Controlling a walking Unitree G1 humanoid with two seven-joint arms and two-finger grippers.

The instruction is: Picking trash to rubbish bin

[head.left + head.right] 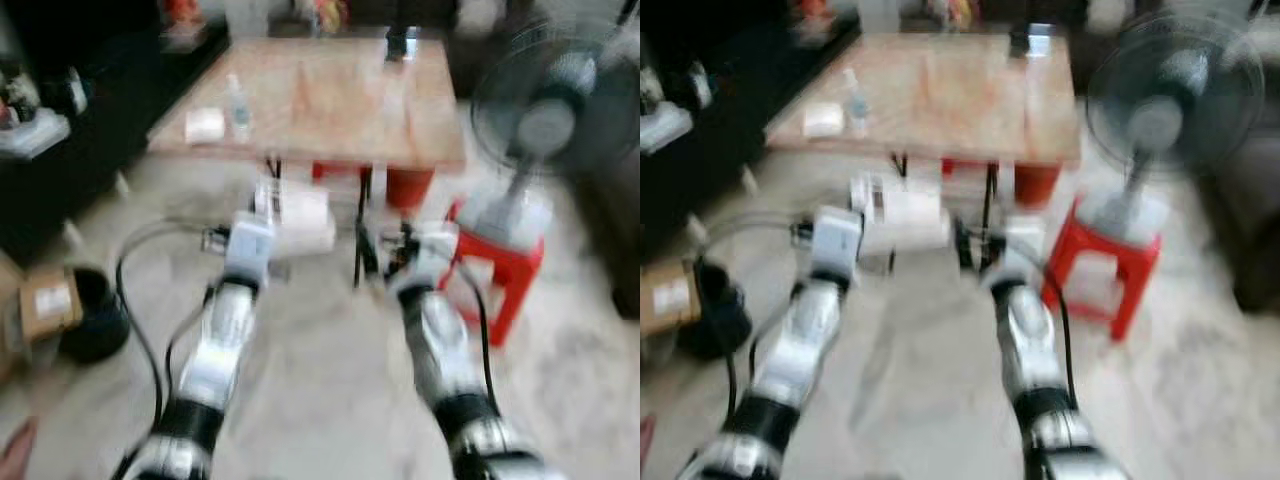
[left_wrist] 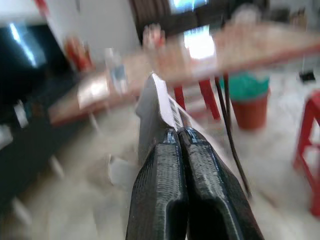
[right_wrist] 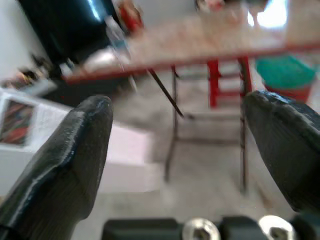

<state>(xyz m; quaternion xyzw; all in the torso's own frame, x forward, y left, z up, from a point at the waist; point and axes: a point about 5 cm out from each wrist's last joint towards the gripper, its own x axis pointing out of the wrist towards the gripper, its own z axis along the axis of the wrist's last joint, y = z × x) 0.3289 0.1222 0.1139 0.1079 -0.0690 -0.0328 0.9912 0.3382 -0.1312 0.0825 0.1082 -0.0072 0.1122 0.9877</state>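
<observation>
The left gripper [image 2: 179, 131] was closed on a thin edge of a white box [image 1: 303, 218], its two black fingers [image 2: 161, 185] pressed together around the flap that bore a barcode label; in the head views the box hung at the end of the raised left arm, above the pale floor [image 1: 320, 400] and just in front of the near edge of the table [image 1: 340, 95]. The right gripper [image 3: 187, 135] was held beside it at about the same height, its fingers [image 3: 70, 155] spread wide apart with nothing between them, and the white box showed just past one fingertip. Everything was blurred. Beyond both grippers the long near edge of the table ran across the scene, with thin dark legs and red stool legs under it, and an orange bucket [image 2: 250, 102] with a green top standing below. A small bottle [image 1: 239, 105] and a white packet [image 1: 205, 125] sat near the table's left corner. To the right a fan [image 1: 545, 120] stood on a red stool [image 1: 500, 260], close to the right arm. To the left, a black bin [image 1: 95, 315] rested on the floor beside a cardboard box [image 1: 48, 300], well apart from the left arm. Open floor lay between the arms and on toward the bin.
</observation>
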